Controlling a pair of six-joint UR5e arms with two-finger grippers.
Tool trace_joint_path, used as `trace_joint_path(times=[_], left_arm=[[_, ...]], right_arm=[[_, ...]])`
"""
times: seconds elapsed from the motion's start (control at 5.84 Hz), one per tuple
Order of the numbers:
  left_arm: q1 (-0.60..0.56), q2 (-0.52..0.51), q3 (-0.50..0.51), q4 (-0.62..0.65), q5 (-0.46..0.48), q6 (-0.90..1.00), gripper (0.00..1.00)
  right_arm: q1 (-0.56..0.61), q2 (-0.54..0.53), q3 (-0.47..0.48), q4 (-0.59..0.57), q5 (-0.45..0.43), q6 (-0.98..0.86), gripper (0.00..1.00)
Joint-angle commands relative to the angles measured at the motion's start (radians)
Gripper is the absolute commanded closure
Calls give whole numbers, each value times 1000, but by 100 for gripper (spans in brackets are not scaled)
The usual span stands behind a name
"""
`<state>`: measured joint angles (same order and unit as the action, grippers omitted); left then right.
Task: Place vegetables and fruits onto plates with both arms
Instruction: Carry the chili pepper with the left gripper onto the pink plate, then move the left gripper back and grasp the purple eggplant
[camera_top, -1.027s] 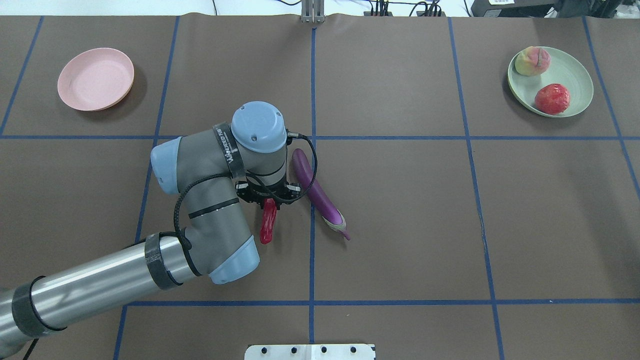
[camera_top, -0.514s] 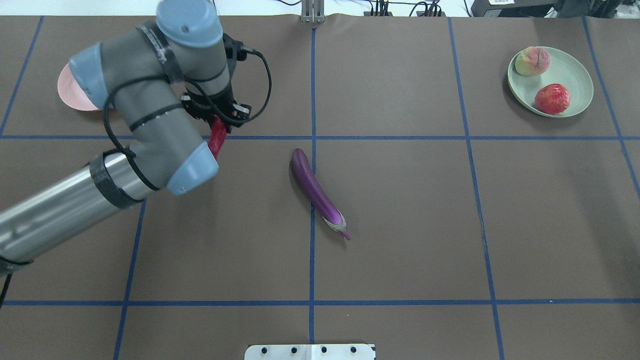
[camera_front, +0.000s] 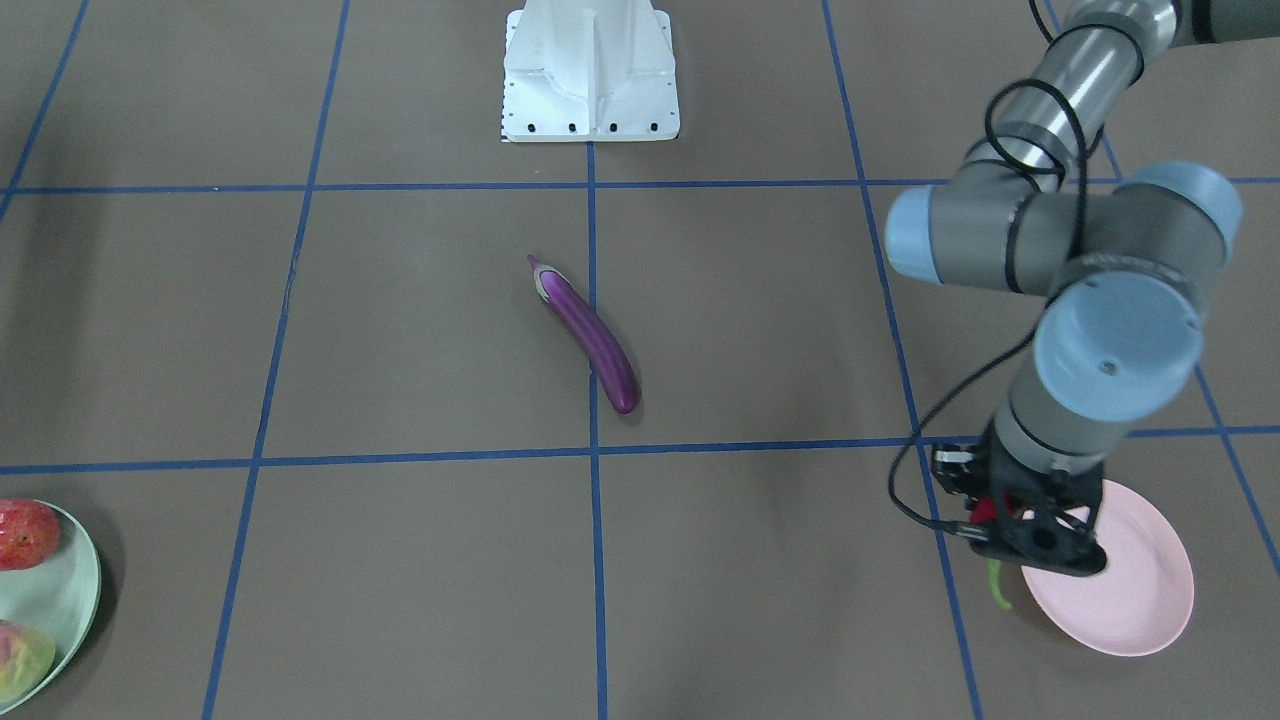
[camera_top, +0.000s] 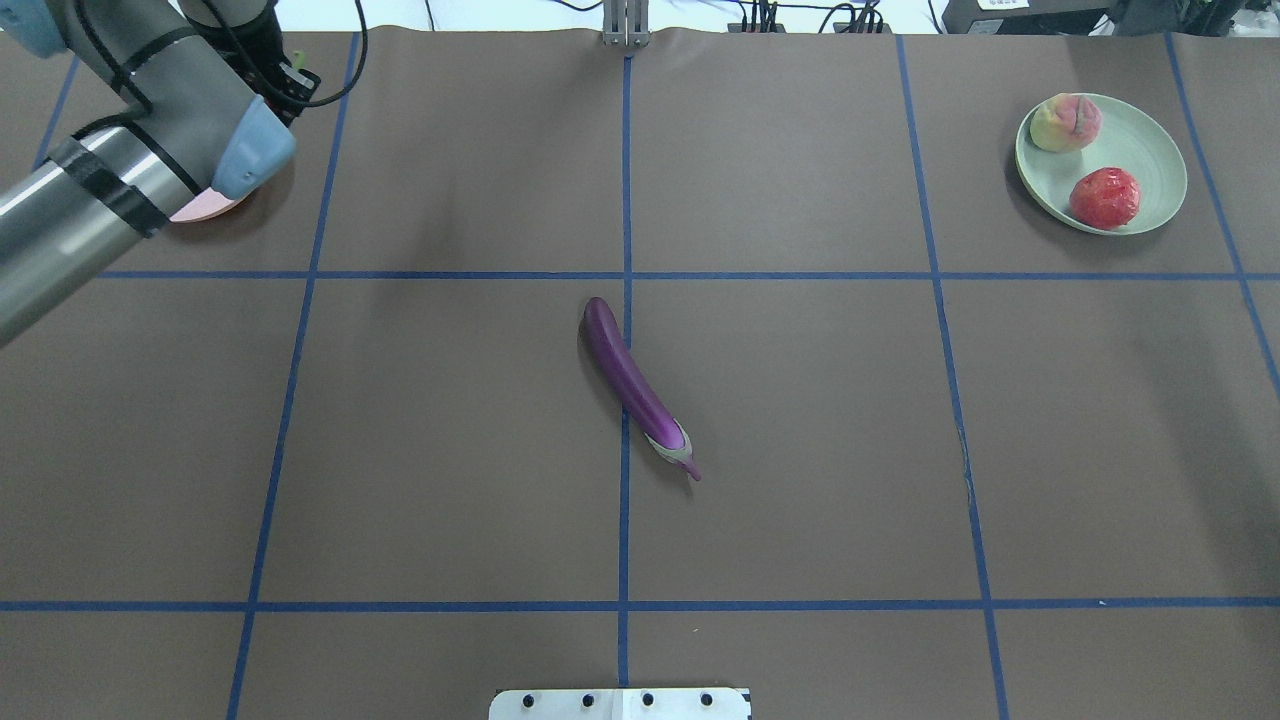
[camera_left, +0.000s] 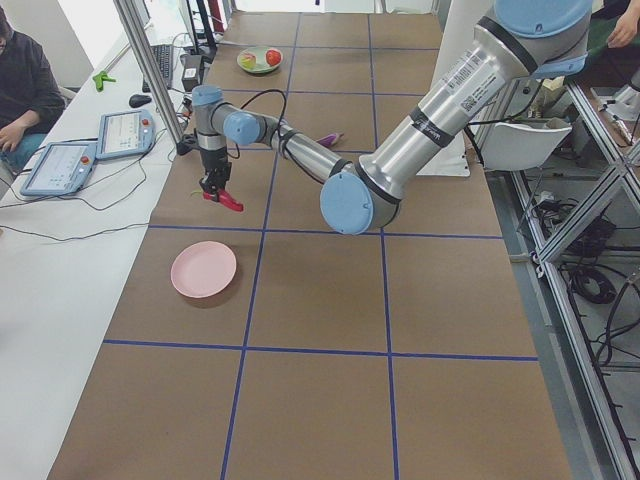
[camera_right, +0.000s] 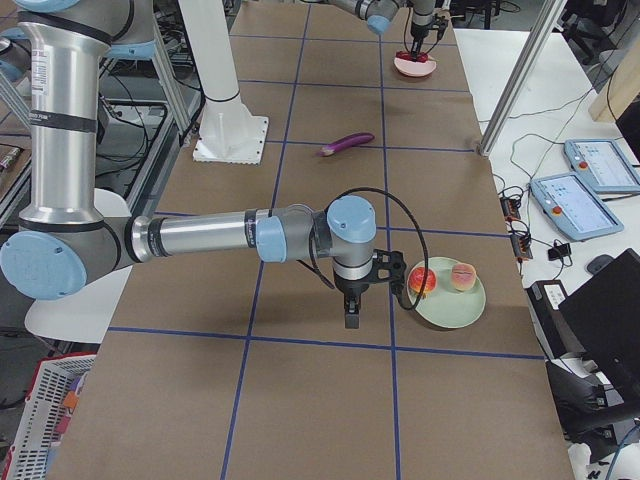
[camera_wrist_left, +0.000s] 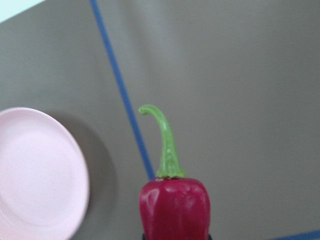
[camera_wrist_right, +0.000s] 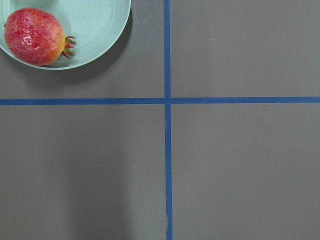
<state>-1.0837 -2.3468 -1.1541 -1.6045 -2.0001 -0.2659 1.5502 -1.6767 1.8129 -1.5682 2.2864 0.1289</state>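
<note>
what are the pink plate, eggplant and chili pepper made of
The pink plate looks matte, even-coloured: probably plastic or fibre composite. The eggplant is glossy, uniform purple: likely a plastic replica. The chili pepper has shiny red skin: probably plastic too.

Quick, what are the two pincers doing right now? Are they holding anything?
Left pincer: closed on the wrinkled red chili pepper with a green stem.
Right pincer: holding nothing; cannot tell if it is open or closed, only a side view shows it.

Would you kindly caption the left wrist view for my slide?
A red pepper, green stem forward, held above the brown table beside the pink plate.
</note>
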Motion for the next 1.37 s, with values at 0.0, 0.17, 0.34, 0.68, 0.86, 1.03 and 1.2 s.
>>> trace_joint_path(times=[0.0, 0.17, 0.34, 0.68, 0.86, 1.03, 1.2], left_arm=[[-65, 3, 221, -188, 0, 123, 100], [-67, 15, 282, -268, 0, 128, 100], [-65, 42, 286, -302, 0, 128, 11], [-65, 75, 205, -358, -107, 55, 0], [-56, 64, 106, -301, -179, -108, 0], [12, 40, 2, -257, -184, -356, 0], [121, -6, -54, -227, -168, -633, 0]], right_arm=[[-1, 2, -1, 0, 1, 0, 1], [-1, 2, 0, 1, 1, 0, 1], [-1, 3, 0, 1, 1, 0, 1], [-1, 3, 5, 1, 1, 0, 1], [-1, 5, 5, 1, 1, 0, 1], [-1, 5, 5, 1, 1, 0, 1], [-1, 5, 3, 1, -1, 0, 1]])
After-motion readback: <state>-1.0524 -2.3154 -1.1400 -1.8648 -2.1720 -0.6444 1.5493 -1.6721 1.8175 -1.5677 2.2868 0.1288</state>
